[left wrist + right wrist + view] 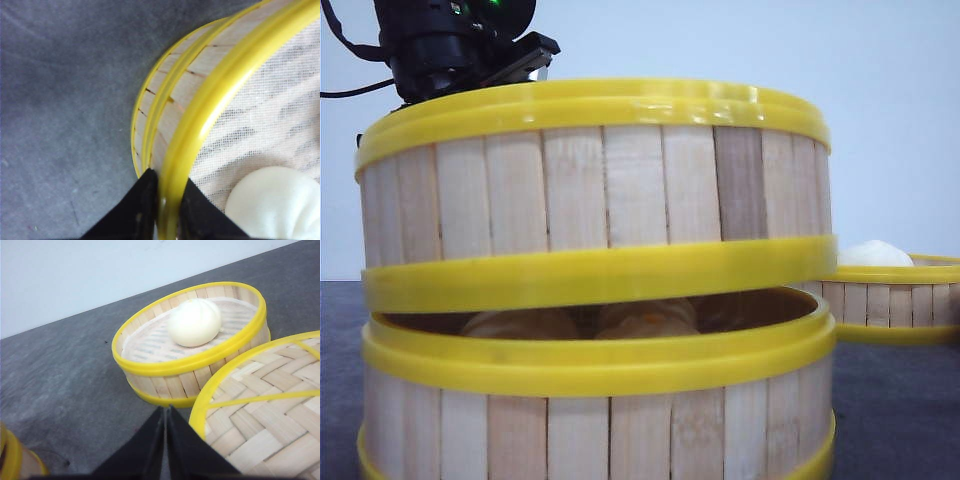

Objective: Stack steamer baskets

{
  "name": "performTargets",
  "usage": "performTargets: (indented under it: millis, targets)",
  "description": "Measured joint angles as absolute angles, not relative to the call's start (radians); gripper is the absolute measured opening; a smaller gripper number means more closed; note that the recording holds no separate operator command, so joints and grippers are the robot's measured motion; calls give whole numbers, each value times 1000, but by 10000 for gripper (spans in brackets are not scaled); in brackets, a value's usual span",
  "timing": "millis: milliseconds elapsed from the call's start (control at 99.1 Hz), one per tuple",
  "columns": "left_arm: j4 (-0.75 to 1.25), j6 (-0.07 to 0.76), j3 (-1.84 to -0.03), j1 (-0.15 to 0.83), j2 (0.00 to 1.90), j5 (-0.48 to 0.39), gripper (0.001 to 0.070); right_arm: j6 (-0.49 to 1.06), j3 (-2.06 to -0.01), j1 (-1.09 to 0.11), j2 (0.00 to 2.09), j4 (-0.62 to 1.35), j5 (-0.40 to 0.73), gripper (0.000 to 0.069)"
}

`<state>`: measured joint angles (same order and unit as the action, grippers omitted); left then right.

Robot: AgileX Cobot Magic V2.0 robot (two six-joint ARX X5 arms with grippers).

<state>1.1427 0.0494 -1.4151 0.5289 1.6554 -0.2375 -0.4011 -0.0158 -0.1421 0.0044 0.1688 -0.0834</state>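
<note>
Left tool [161,210] clamped on upper steamer basket's [595,190] rim, tilted over lower basket [595,410]; right tool [164,440] closed, empty.

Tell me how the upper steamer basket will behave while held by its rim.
Upper steamer basket looks stiff: slatted wall, solid rim. Gripped at one edge by the left claw, it hangs tilted over the lower basket. Its bun may roll.
</note>
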Motion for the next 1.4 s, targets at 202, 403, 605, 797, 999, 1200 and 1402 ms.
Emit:
performTargets:
  millis: [202, 403, 605, 797, 999, 1200, 1402]
  targets:
    - [1144, 48, -1415, 553, 1655, -185, 24, -401, -16, -142, 4, 169, -83, 7]
    - [1141, 47, -1415, 562, 1655, -178, 24, -401, -16, -142, 4, 169, -83, 7]
    - [1141, 48, -1411, 562, 1655, -164, 24, -406, -16, -142, 4, 169, -83, 7]
    - [1142, 48, -1409, 562, 1655, -159, 25, -410, -16, -142, 4, 169, -86, 7]
    - [1138, 58, -1409, 562, 1655, -160, 67, -410, -16, -142, 4, 169, -86, 7]
    - [1132, 68, -1409, 562, 1654, -159, 247, -410, -16, -142, 4, 169, -86, 7]
    - [1132, 70, -1409, 561, 1653, -159, 338, -410, -16, -142, 4, 168, -86, 7]
